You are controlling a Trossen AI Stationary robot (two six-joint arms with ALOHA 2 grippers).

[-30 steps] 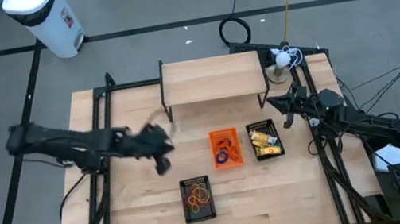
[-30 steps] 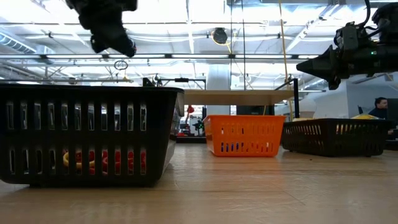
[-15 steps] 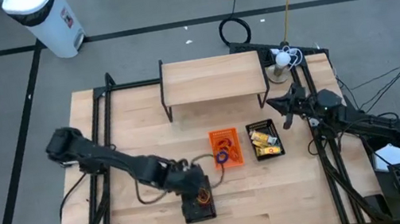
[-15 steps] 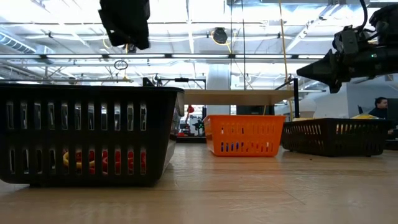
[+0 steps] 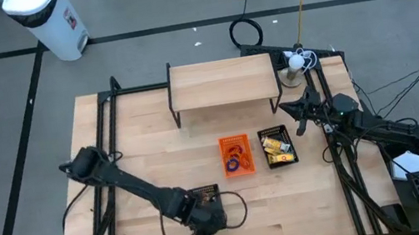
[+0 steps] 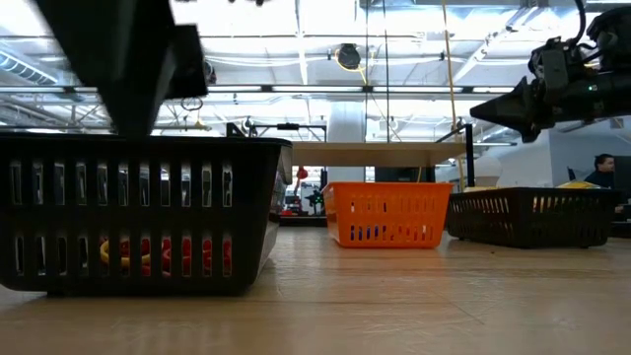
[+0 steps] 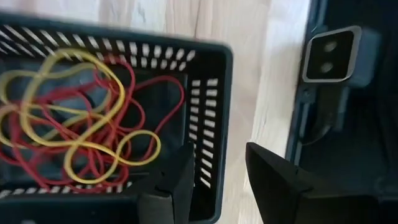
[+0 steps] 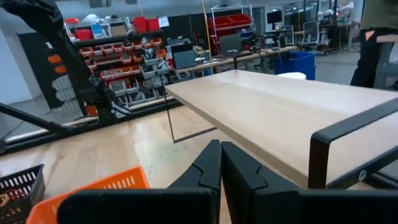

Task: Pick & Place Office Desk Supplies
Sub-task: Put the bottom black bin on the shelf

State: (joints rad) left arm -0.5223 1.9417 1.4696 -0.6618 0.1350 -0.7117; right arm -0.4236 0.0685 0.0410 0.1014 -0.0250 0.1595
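Observation:
A black slotted basket (image 7: 211,106) holding red and yellow rubber bands (image 7: 81,124) stands near the table's front edge (image 5: 204,192). My left gripper (image 7: 219,152) hovers open just above it. One finger is over the basket's inside and the other over the bare wood beside its wall. In the low view the left gripper (image 6: 128,89) is a big dark shape above the near basket (image 6: 138,212). My right gripper (image 8: 221,163) is shut and held level at the table's right side (image 5: 288,107), clear of everything.
An orange basket (image 5: 236,155) with small rings and a black basket (image 5: 277,147) with yellow packets stand mid-table. A wooden riser shelf (image 5: 222,82) is at the far side. A small camera block (image 7: 329,53) sits by the near edge. Bare wood lies to the left.
My left gripper has swung from the table's left middle toward the near edge and to the right. It has tipped downward and sunk until it hangs just over the black basket of rubber bands. The baskets have not moved.

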